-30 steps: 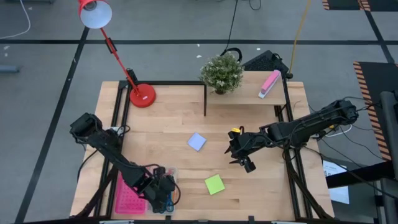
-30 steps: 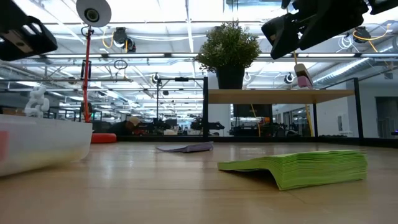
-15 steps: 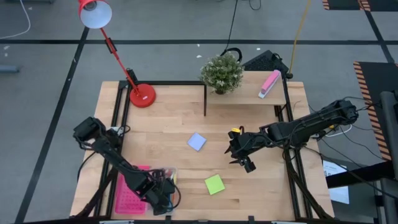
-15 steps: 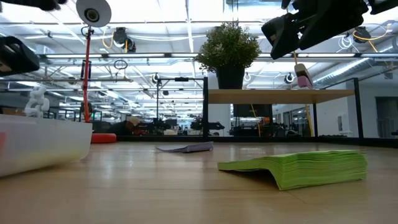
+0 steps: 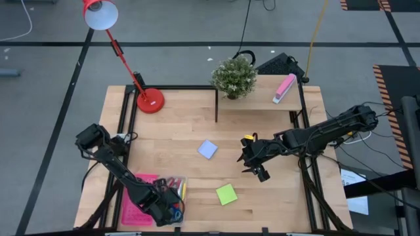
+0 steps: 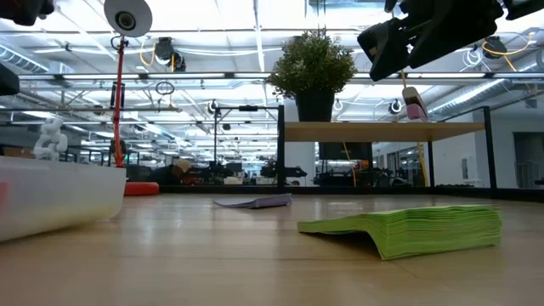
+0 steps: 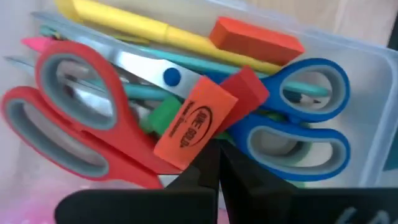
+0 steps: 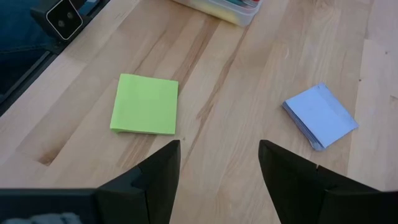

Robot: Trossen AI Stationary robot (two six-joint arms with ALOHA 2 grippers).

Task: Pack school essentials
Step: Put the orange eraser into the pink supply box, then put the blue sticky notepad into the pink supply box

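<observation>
Left hand (image 7: 217,163) clenched, empty, over clear bin (image 7: 373,87); orange eraser (image 7: 194,122) reads "ONE GOLD".

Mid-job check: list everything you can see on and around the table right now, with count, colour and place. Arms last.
Clear plastic bin: one, front left, holding the items below.
Scissors: two, red-handled and blue-handled, in the bin.
Erasers: orange printed block, orange-red block, red block, in the bin.
Yellow marker: one, in the bin.
Pink perforated tray: one, beside the bin.
Green note pad: one, front centre.
Pale-blue note pad: one, mid-table.
Potted plant: one, green, on the rear shelf.
Pink-and-white block: one, on the shelf.
Red desk lamp: one, rear left.
Left gripper: jaws shut, over the bin.
Right gripper: jaws open, raised at right of centre.
</observation>
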